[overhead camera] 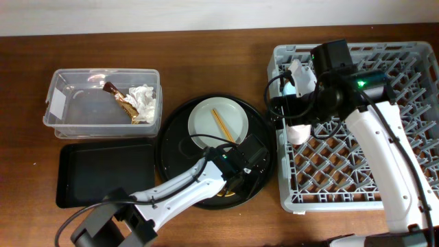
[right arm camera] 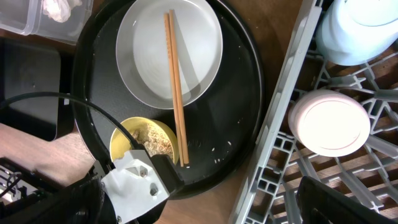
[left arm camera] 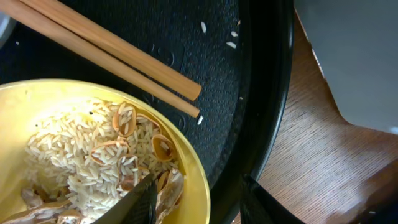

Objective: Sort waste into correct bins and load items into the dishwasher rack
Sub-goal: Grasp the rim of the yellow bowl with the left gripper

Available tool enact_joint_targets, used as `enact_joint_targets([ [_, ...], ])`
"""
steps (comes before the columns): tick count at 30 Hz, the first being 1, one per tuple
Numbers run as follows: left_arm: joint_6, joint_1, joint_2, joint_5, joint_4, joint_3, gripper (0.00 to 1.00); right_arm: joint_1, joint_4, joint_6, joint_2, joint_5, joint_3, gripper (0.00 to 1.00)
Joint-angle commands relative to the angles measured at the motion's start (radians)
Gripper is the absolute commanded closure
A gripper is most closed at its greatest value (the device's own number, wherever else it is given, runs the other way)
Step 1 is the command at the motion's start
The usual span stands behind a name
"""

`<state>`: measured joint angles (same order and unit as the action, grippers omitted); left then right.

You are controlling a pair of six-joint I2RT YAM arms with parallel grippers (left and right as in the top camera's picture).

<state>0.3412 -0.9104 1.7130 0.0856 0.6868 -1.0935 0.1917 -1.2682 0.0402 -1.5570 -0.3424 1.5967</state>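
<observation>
- Left gripper (left arm camera: 198,198) straddles the yellow bowl (left arm camera: 37,112) rim, one finger in the food scraps (left arm camera: 93,155), one outside. Jaws part-open with a gap showing, so I read it as not clamped yet.
- Bowl sits on the round black tray (right arm camera: 242,93). I'd guess the scraps go to a bin before racking.
- Chopsticks (right arm camera: 175,87) lie across the white plate (right arm camera: 143,50), tips beside the bowl. They're a snag risk on lift.
- Right gripper (overhead camera: 287,104) is wide open and empty over the dishwasher rack (overhead camera: 357,171), near the upturned pink cup (right arm camera: 329,121).

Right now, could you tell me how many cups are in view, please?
2. The light-blue cup and the pink cup stand in the dishwasher rack, side by side near its edge; the right arm could hide more.
</observation>
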Motion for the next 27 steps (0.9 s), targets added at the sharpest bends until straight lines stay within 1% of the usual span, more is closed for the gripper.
enact_joint_targets([
  [1, 0.010, 0.002, 0.009, -0.006, -0.008, 0.006, 0.58, 0.005, 0.000, -0.010, -0.003, -0.009, -0.004, 0.02],
  [8, 0.010, 0.002, 0.051, -0.007, -0.041, 0.006, 0.59, 0.005, 0.000, -0.010, -0.003, -0.009, -0.004, 0.02],
  [12, 0.010, 0.002, 0.054, -0.008, -0.043, 0.006, 0.61, 0.005, 0.000, -0.010, -0.003, -0.009, -0.004, 0.02],
  [14, 0.010, 0.002, 0.054, -0.008, -0.043, 0.006, 0.64, 0.005, 0.000, -0.010, -0.003, -0.009, -0.004, 0.02],
  [16, 0.010, 0.002, 0.054, -0.008, -0.044, 0.006, 0.70, 0.005, 0.000, -0.010, -0.003, -0.009, -0.004, 0.02],
  [22, 0.010, 0.002, 0.055, -0.031, -0.043, 0.006, 0.71, 0.005, 0.000, -0.010, -0.003, -0.009, -0.004, 0.02],
  [25, 0.010, 0.002, 0.055, -0.030, -0.043, 0.006, 0.77, 0.005, 0.000, -0.010, -0.003, -0.009, -0.004, 0.02],
  [27, 0.010, 0.000, 0.055, -0.030, -0.043, 0.007, 0.79, 0.005, 0.000, -0.010, -0.003, -0.009, -0.004, 0.02],
])
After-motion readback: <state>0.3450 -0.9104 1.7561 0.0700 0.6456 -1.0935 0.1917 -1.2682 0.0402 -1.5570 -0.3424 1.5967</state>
